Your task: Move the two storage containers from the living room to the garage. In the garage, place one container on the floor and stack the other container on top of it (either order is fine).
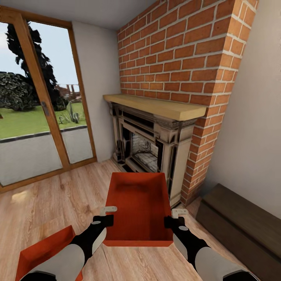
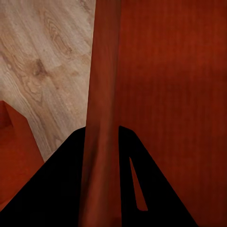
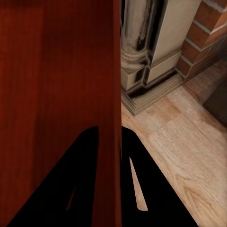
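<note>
I am in the living room, over light wood planks. One orange-red storage container [image 1: 138,207] hangs in front of me, held by its two long walls. My left gripper [image 1: 107,218] is shut on its left wall [image 2: 101,118], with one finger on each side of it. My right gripper [image 1: 173,219] is shut the same way on its right wall [image 3: 111,71]. The other storage container [image 1: 43,249] lies on the wood floor by my left forearm, and its corner [image 2: 12,151] shows in the left wrist view.
A brick fireplace [image 1: 156,144] with a wooden mantel stands right behind the held container. A dark brown wooden chest [image 1: 242,230] lies along the wall at the right. Wood-framed glass doors [image 1: 35,117] fill the left wall.
</note>
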